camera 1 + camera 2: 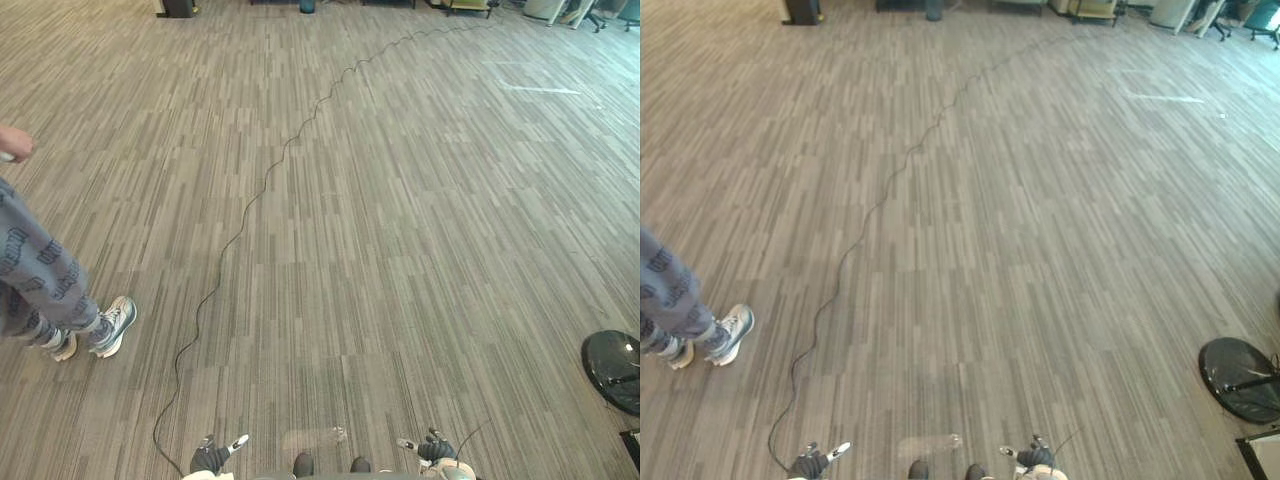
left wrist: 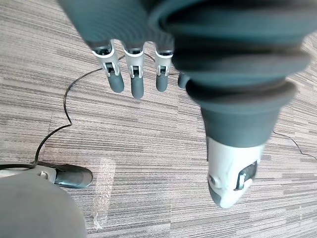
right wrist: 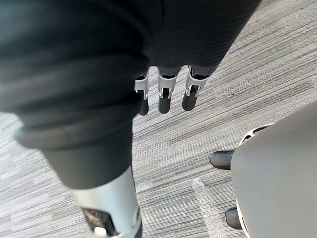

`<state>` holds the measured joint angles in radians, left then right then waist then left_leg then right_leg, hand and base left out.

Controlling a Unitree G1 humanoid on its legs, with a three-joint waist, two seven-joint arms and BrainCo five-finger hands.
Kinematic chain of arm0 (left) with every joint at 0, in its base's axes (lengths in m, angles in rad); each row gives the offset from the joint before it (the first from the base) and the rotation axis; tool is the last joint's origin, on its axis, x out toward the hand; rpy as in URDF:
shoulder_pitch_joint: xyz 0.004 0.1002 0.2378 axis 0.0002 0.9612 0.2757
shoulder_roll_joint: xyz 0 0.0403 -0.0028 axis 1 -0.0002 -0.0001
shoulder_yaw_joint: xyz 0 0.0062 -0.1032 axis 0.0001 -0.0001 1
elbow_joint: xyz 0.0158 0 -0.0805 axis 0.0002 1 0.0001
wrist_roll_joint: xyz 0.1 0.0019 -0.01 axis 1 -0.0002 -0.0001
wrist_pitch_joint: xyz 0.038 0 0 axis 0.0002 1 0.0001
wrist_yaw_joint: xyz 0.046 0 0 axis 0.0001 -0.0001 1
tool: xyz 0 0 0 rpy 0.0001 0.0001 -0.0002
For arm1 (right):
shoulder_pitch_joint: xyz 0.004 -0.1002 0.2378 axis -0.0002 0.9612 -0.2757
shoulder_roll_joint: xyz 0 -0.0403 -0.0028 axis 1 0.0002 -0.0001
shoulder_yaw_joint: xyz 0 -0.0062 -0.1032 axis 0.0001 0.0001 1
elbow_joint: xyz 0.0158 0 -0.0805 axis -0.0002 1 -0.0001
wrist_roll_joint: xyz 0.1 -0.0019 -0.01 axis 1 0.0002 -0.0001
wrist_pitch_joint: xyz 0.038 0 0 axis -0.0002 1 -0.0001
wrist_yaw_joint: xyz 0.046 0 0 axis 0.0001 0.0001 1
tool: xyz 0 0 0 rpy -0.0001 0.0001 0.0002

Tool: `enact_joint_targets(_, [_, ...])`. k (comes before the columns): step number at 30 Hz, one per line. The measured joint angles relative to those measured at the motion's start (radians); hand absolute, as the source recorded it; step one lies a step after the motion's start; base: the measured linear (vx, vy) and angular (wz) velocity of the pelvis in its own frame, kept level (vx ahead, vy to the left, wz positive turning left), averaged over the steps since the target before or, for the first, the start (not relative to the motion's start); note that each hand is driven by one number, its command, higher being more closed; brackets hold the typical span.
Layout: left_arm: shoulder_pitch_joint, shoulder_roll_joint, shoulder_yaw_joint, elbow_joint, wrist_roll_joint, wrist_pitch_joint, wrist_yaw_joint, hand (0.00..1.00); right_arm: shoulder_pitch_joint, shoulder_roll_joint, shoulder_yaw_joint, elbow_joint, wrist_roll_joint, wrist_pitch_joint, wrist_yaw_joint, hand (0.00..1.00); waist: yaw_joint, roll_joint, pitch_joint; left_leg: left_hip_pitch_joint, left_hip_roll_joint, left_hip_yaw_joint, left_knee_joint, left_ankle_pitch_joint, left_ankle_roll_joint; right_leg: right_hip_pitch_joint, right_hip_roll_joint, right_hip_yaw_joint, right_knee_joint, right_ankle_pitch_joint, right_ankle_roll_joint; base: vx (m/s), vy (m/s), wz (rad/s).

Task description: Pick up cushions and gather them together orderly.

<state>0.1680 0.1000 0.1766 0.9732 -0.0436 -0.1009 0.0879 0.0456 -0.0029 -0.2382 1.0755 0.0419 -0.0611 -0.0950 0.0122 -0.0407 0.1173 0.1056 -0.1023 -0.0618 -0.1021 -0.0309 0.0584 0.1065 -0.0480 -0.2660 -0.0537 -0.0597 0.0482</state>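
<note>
Both hands hang low at the robot's sides. Left hand [image 2: 134, 74]: fingers straight, pointing down at the carpeted floor [image 1: 400, 250], thumb apart, nothing in it. Right hand [image 3: 165, 91]: same, fingers straight and loose, empty.

Where the cushions are: cannot tell from here. Neither hand has one.

A person [image 1: 40, 270] in patterned trousers and sneakers stands off to the robot's left, well apart from both hands. A round black base [image 1: 612, 370] sits on the floor far to the right.

Handling, my guess from the task alone:
- Cushions should be light, soft, compressible and not fragile. A fabric cover should give decent friction.
- The main issue is deformation. A fingertip pinch on a corner would likely let it flop and swing, which is bad for orderly placing.
- Better to use two hands on opposite edges, fingers under and thumbs on top, squeezing until the filling firms up.
- One-handed, take a deep grip at mid-edge, not the corner.
- Off the floor, fingers need to slide under the edge. Carpet drag may push the cushion away, so pin it lightly first.
- Set it down flat with edges aligned, then release.
</note>
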Motion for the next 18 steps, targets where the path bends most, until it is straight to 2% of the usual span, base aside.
enact_joint_targets(4, [-0.001,0.0,-0.001,0.0,0.0,0.0,0.0,0.0,-0.004,0.0,-0.028,0.0,0.0,0.0,-0.004,0.0,-0.001,0.002,0.005,-0.003,-0.001,-0.005,0.0,0.0,0.0,-0.001,0.0,-0.003,0.005,-0.007,-0.005,-0.01,-0.004,0.04])
enact_joint_targets(8, [-0.005,0.004,-0.012,0.0,0.0,0.001,0.0,0.0,-0.006,0.0,-0.033,-0.002,0.0,-0.001,-0.005,0.0,-0.004,0.006,0.02,-0.005,0.0,-0.015,-0.004,-0.002,-0.002,-0.015,-0.003,-0.012,0.052,-0.043,-0.006,-0.02,-0.018,0.08])
enact_joint_targets(10, [-0.012,0.004,-0.014,-0.001,0.0,0.001,-0.001,0.0,-0.007,0.0,-0.034,-0.003,0.001,-0.003,-0.005,0.0,-0.003,0.002,0.027,-0.011,0.004,-0.008,0.005,-0.029,-0.023,-0.036,-0.011,-0.018,0.094,-0.076,-0.01,0.0,-0.011,0.04])
enact_joint_targets(11, [-0.016,0.009,-0.014,-0.002,0.0,0.001,-0.002,0.0,-0.007,-0.001,-0.034,-0.006,0.002,-0.005,-0.005,0.0,-0.003,-0.003,0.029,-0.039,0.002,-0.001,0.053,-0.057,-0.025,-0.05,-0.018,-0.018,0.118,-0.091,-0.014,0.04,-0.008,-0.03])
enact_joint_targets(12, [-0.024,0.016,-0.014,-0.012,-0.001,0.001,-0.004,0.0,-0.006,0.001,-0.033,-0.018,0.005,-0.009,-0.004,0.0,-0.001,-0.012,0.045,-0.124,0.014,0.058,0.234,-0.163,-0.057,-0.063,-0.025,-0.014,0.153,-0.119,-0.026,0.04,-0.008,-0.05])
enact_joint_targets(13, [-0.025,0.016,-0.014,-0.016,-0.001,0.001,-0.004,0.0,-0.006,0.001,-0.033,-0.022,0.006,-0.009,-0.004,0.0,0.001,-0.011,0.05,-0.14,0.021,0.072,0.276,-0.184,-0.07,-0.063,-0.025,-0.012,0.16,-0.123,-0.029,0.06,-0.022,-0.14])
enact_joint_targets(14, [-0.025,0.016,-0.008,-0.021,-0.001,0.001,-0.004,0.0,-0.005,0.0,-0.033,-0.031,0.01,-0.008,-0.005,0.0,0.003,-0.009,0.06,-0.179,0.039,0.123,0.385,-0.22,-0.098,-0.061,-0.023,-0.004,0.178,-0.132,-0.031,0.09,-0.016,-0.03])
enact_joint_targets(15, [-0.031,0.026,-0.007,-0.023,-0.003,0.001,-0.005,0.0,-0.008,0.004,-0.033,-0.037,0.019,-0.008,-0.006,0.0,0.003,-0.016,0.074,-0.229,0.048,0.173,0.512,-0.231,-0.11,-0.042,-0.031,-0.003,0.181,-0.144,-0.035,0.16,-0.011,0.04])
enact_joint_targets(16, [-0.037,0.032,-0.006,-0.028,-0.007,0.001,-0.005,0.0,-0.019,0.001,-0.033,-0.037,0.02,-0.008,-0.006,0.0,0.002,-0.022,0.088,-0.286,0.065,0.211,0.62,-0.282,-0.1,-0.024,-0.038,-0.007,0.18,-0.155,-0.042,0.2,0.026,0.12])
enact_joint_targets(17, [-0.043,0.03,-0.007,-0.038,-0.017,0.001,-0.005,0.0,-0.027,0.001,-0.033,-0.037,0.023,-0.007,-0.011,0.0,0.002,-0.019,0.105,-0.341,0.088,0.219,0.672,-0.305,-0.084,0.001,-0.043,-0.007,0.178,-0.165,-0.04,0.17,0.048,0.01])
enact_joint_targets(18, [-0.044,0.03,-0.007,-0.041,-0.023,0.0,-0.005,0.0,-0.028,-0.003,-0.033,-0.037,0.027,-0.007,-0.015,0.0,0.004,-0.024,0.112,-0.386,0.104,0.217,0.68,-0.302,-0.086,0.008,-0.047,-0.007,0.176,-0.177,-0.034,0.19,0.1,-0.09])
